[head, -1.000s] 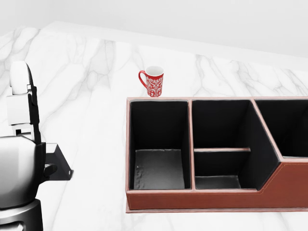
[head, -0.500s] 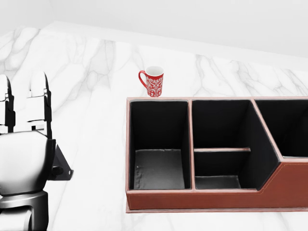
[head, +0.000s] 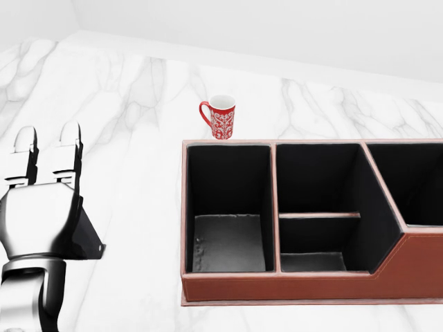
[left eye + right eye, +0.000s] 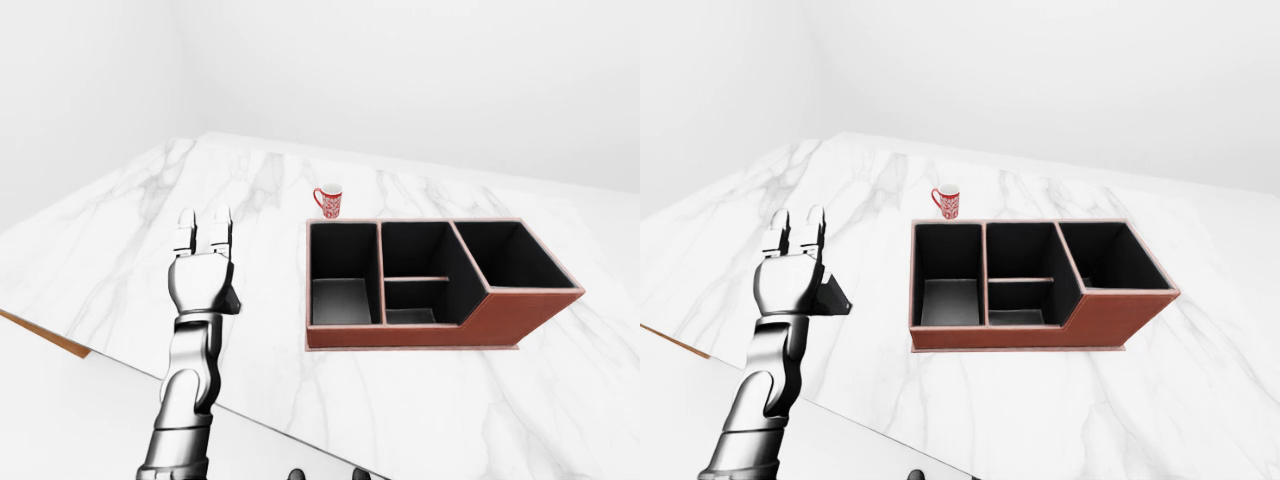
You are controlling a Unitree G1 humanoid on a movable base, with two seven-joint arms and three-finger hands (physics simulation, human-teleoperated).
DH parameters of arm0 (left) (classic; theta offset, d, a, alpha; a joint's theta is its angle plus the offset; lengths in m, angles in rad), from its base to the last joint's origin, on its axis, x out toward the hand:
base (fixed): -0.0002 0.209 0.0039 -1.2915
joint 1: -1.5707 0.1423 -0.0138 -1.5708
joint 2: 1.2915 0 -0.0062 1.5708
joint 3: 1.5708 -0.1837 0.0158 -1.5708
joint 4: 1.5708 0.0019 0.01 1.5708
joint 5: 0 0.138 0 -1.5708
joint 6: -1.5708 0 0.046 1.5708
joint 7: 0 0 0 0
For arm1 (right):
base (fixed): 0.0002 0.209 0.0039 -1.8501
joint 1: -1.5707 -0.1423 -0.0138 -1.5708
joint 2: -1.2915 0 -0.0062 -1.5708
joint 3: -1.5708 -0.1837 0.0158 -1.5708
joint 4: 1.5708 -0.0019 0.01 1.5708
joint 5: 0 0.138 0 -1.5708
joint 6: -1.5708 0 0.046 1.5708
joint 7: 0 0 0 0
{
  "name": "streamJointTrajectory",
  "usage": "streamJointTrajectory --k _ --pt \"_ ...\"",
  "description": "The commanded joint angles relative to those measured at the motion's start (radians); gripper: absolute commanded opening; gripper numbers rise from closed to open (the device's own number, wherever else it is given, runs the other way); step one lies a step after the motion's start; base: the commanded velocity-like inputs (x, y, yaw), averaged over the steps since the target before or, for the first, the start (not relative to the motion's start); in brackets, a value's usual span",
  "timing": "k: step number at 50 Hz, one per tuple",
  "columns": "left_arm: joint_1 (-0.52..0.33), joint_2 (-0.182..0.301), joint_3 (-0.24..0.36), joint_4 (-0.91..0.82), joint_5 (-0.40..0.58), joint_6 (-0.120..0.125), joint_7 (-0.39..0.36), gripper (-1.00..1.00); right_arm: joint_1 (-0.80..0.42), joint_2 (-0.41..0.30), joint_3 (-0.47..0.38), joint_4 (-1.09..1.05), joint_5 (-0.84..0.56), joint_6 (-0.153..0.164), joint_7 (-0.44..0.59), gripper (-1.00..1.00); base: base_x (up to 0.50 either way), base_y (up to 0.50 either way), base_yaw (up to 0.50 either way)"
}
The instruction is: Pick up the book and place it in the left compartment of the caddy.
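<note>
My left hand (image 3: 47,142) is at the left edge of the head view, palm turned away, its fingers (image 3: 69,149) stretched straight and open, holding nothing. A dark flat corner (image 3: 88,238) shows from behind the hand on the marble; it looks like the book, mostly hidden. The red-brown caddy (image 3: 311,287) with black insides lies to the right. Its left compartment (image 3: 228,242) holds nothing and is about a hand's width from my hand. What look like the tips of my right hand just show at the bottom edge of both eye views.
A red patterned mug (image 3: 220,116) stands just above the caddy's top left corner. The white marble table (image 4: 120,230) ends in an edge at the lower left of the left-eye view (image 4: 60,342). The caddy's other compartments (image 3: 318,200) are open-topped.
The left hand has turned from side-on to face-on, its fingers straightened, and it has dropped slightly in the head view. The dark corner, caddy and mug have stayed put.
</note>
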Motion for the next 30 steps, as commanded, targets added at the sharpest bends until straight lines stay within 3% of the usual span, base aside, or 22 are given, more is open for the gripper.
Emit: streamJointTrajectory --k 1,13,30 --pt "-0.045 0.042 0.015 0.089 0.008 0.000 -0.069 1.00 0.001 0.002 0.001 -0.001 -0.002 0.000 0.002 1.00 0.00 0.00 0.00" --pt "-0.109 0.084 0.024 0.210 0.013 0.000 -0.106 1.00 0.002 0.003 -0.002 -0.002 -0.004 0.000 0.004 1.00 0.00 0.00 0.00" --pt "-0.277 0.139 0.001 0.575 -0.084 0.000 0.014 1.00 0.001 -0.002 -0.001 0.010 -0.001 0.000 -0.002 1.00 0.00 0.00 0.00"
